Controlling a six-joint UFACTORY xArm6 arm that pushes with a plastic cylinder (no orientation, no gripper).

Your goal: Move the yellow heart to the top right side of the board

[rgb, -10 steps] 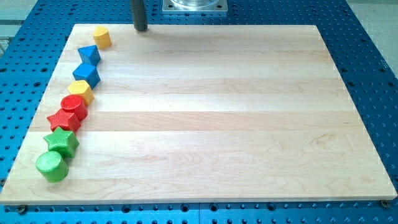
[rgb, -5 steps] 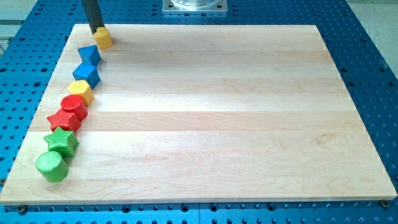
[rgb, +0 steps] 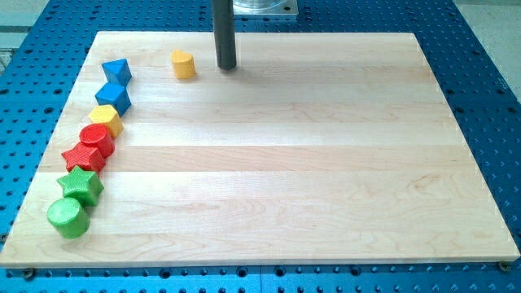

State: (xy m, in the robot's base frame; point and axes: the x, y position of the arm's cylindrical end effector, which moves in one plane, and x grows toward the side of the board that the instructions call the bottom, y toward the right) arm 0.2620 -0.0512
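The yellow heart (rgb: 183, 63) lies near the view's top edge of the wooden board (rgb: 326, 163), left of centre. My tip (rgb: 227, 66) stands on the board just to the right of the heart, a small gap apart. The rod rises straight up out of the view's top.
A column of blocks runs down the board's left side: a blue block (rgb: 117, 72), a blue cube (rgb: 113, 98), a yellow block (rgb: 106, 120), a red cylinder (rgb: 98, 139), a red star (rgb: 82, 156), a green star (rgb: 80, 185), a green cylinder (rgb: 67, 217).
My tip went left behind the yellow heart, then swept right. The heart has slid right from the board's top left corner, and the tip now stands to its right.
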